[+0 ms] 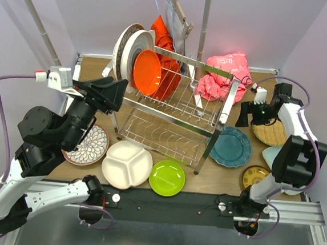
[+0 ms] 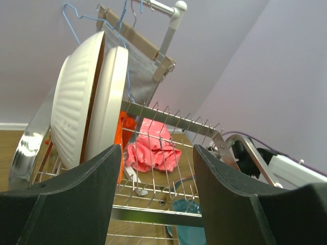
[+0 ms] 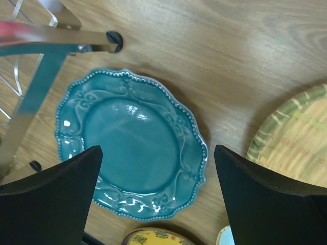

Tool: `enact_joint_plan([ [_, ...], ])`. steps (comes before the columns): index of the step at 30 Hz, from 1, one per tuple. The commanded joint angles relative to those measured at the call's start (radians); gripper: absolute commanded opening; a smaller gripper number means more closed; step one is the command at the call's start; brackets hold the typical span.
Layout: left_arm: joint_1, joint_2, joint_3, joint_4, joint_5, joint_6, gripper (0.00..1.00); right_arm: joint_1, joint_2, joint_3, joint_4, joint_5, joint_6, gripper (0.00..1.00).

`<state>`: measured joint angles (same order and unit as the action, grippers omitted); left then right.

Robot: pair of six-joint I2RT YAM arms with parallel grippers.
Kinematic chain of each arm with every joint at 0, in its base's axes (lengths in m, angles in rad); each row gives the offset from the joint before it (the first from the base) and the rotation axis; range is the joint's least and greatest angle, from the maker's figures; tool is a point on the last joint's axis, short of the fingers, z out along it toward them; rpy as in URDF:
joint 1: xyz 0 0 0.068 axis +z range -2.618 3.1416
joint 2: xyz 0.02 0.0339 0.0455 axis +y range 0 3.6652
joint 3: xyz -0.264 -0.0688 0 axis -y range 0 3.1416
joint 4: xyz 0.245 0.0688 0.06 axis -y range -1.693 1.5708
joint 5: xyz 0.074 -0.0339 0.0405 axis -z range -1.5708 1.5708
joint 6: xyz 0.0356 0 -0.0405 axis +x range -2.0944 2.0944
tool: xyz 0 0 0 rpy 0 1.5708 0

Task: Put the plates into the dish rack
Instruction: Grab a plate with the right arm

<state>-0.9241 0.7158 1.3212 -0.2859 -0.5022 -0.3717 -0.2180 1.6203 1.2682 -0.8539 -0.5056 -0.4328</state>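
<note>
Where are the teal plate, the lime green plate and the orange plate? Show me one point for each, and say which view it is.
teal plate (image 3: 134, 145), right wrist view, on its smooth centre.
lime green plate (image 1: 166, 178), top external view, on its centre.
orange plate (image 1: 147, 71), top external view, on the middle of its face.

Left of the dish rack (image 1: 176, 109), the left arm (image 1: 47, 141) is built of matte-black round joints and white links, with a white camera box (image 1: 59, 78) at its wrist and a purple cable (image 1: 18, 77) entering through a red-tipped connector. Right of the rack, the right arm (image 1: 298, 151) has the same black-and-white build and its own purple lead (image 1: 287, 79). The left end effector (image 2: 156, 148) and the right end effector (image 3: 157, 148) both carry broad, plain black fingers (image 2: 76, 204).
</note>
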Motion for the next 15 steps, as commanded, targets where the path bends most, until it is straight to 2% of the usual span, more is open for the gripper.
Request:
enact_joint_plan([
  [1,0.002,-0.012,-0.03,-0.021,0.011,-0.029,0.68,-0.006,0.101,0.06,-0.06,-0.048,-0.13,1.0],
  [7,0.004,0.008,-0.025,-0.019,0.002,-0.023,0.68,-0.006,0.265,0.167,-0.122,-0.086,-0.254,0.98],
  [14,0.004,0.036,-0.001,-0.009,-0.018,0.005,0.68,-0.006,0.46,0.319,-0.287,-0.114,-0.38,0.87],
  [15,0.004,0.037,0.007,-0.01,-0.019,0.007,0.68,-0.006,0.481,0.338,-0.312,-0.126,-0.397,0.82],
])
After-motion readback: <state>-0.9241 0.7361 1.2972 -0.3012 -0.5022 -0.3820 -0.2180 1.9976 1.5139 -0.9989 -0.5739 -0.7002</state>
